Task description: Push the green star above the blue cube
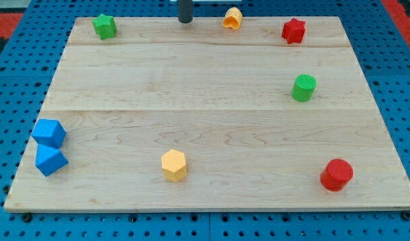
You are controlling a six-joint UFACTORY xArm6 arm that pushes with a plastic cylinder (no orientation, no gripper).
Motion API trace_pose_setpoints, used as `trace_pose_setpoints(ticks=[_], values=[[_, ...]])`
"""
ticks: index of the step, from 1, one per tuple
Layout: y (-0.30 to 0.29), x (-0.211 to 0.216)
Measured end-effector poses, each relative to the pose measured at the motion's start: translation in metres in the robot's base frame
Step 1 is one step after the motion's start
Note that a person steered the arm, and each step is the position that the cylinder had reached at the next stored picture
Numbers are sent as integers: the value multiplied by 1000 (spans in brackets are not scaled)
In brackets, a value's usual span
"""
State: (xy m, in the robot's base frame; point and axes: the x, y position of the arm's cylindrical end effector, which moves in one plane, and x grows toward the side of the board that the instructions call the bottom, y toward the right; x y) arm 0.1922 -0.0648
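The green star (104,26) lies at the board's top left corner. Two blue blocks sit at the view's left edge low down: a blue cube (49,132) and, just below and touching it, a second blue block (51,161). My tip (185,20) is at the board's top edge, well to the right of the green star and far above the blue blocks. It touches no block.
An orange arch-like block (232,18) is right of my tip. A red star (293,31) is at top right, a green cylinder (303,88) below it, a red cylinder (336,175) at bottom right, a yellow hexagonal block (173,165) at bottom middle. The wooden board (205,100) lies on blue pegboard.
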Motion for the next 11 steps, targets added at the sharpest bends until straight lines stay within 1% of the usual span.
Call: trace_pose_setpoints(ticks=[1,2,3,4,5,6,7,8,9,10,11], values=[[-69,0],[-83,1],[-105,36],[-106,24],[-106,0],[-167,8],[-152,50],[-141,109],[-148,161],[-153,177],[-160,228]])
